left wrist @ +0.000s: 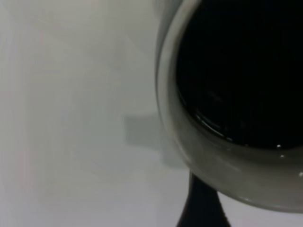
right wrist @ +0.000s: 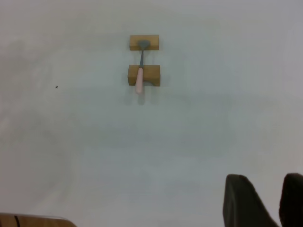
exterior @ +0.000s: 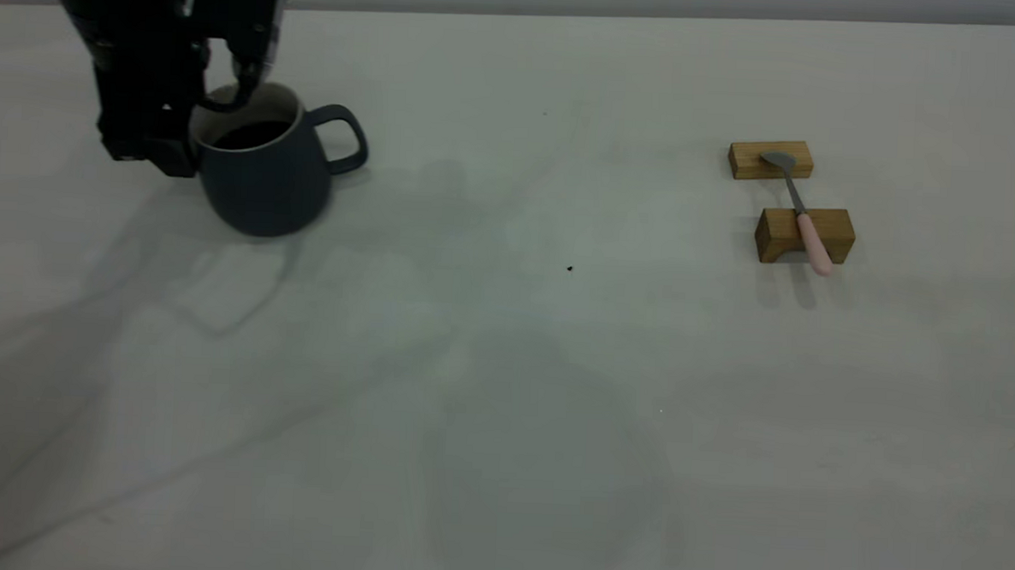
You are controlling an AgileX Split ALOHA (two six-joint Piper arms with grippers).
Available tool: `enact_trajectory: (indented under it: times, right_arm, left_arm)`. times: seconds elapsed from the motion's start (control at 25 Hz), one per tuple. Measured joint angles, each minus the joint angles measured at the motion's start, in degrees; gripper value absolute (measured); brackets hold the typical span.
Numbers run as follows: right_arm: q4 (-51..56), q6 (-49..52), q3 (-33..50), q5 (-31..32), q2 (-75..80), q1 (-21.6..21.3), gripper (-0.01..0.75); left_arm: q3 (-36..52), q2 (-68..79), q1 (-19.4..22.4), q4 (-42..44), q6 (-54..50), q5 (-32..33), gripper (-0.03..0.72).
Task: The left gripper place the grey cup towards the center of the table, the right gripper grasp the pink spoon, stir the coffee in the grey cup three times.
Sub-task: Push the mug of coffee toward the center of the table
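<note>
Exterior view: grey cup [exterior: 264, 176] sits far left of the surface [exterior: 504, 362], left end effector [exterior: 225, 93] open at its rim, one finger inside. Coffee [exterior: 253, 133] is well below the rim; a jerky slide could slosh it. Right end effector [right wrist: 265, 198] is slightly open, empty, well away from the pink spoon [exterior: 806, 221].

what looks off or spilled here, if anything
No spill shows. The cup stands upright, its base resting on the table, with the left end effector at its rim; the coffee stays inside. The spoon bridges two wooden blocks, untouched.
</note>
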Motion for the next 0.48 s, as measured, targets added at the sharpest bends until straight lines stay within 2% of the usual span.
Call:
enact_trajectory:
  times: [0.48]
  right_arm:
    - [0.0,0.0,0.0,0.0,0.0,0.0,0.237]
  left_arm:
    - [0.0,0.0,-7.53,-7.25,-0.9,-0.14,0.594]
